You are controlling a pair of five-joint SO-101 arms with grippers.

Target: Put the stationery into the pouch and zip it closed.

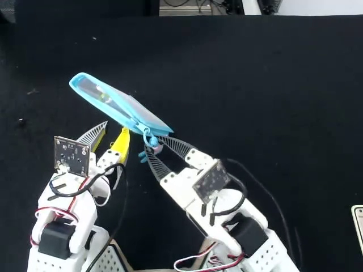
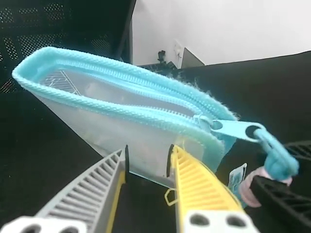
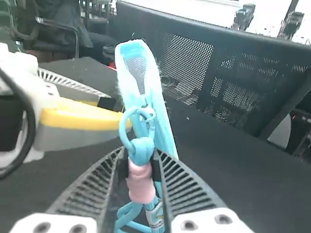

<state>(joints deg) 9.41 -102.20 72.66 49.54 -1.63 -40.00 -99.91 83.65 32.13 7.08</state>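
A light blue mesh pouch (image 1: 116, 105) is held up off the black table, tilted, with something yellowish dimly visible inside. My left gripper (image 1: 115, 128), with one grey and one yellow finger, is part open at the pouch's lower edge (image 2: 146, 155). The zipper slider (image 2: 212, 125) sits at the pouch end nearest my right gripper (image 1: 154, 146). That gripper's black fingers are shut on the pink bead (image 3: 138, 179) of the blue zipper pull cord (image 3: 136, 141). The pouch (image 3: 143, 92) stands edge-on beyond it, with the yellow finger (image 3: 77, 119) of the left gripper alongside.
Black cloth covers the table (image 1: 255, 85). A black cable (image 1: 266, 195) trails from the right arm. A pale object (image 1: 358, 222) lies at the right edge. Black mesh chairs (image 3: 233, 82) stand beyond the table.
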